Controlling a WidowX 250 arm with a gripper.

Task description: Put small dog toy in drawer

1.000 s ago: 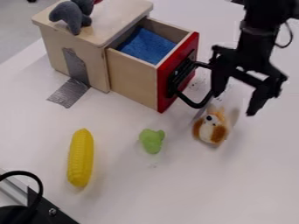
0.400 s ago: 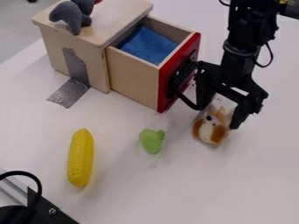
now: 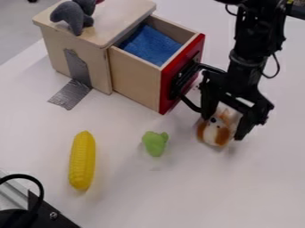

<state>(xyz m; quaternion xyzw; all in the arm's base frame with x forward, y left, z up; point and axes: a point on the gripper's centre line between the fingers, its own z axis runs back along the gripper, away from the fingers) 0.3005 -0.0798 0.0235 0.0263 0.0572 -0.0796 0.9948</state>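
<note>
Gripper (image 3: 223, 127) of my black arm (image 3: 245, 53) hangs at the right side of my camera view, low over the white table (image 3: 131, 196). It is released: I see its two fingers (image 3: 208, 100) spread apart, one at each side of the small dog toy (image 3: 213, 133). If they touch the toy, this I cannot tell. The dog toy is on the table, outside the drawer (image 3: 136, 80), near its red front (image 3: 170, 84). The drawer is pulled out from the wooden box (image 3: 119, 15), and inside it I see a blue cloth (image 3: 152, 44). The black handle (image 3: 186, 75) is on the red front. On top of the box there is a grey toy (image 3: 72, 17), and grey tape (image 3: 68, 94) goes from the side of the box down to the table. Nearer to my camera lie a green toy (image 3: 155, 143) and, more to the left, a yellow corn (image 3: 82, 160).
</note>
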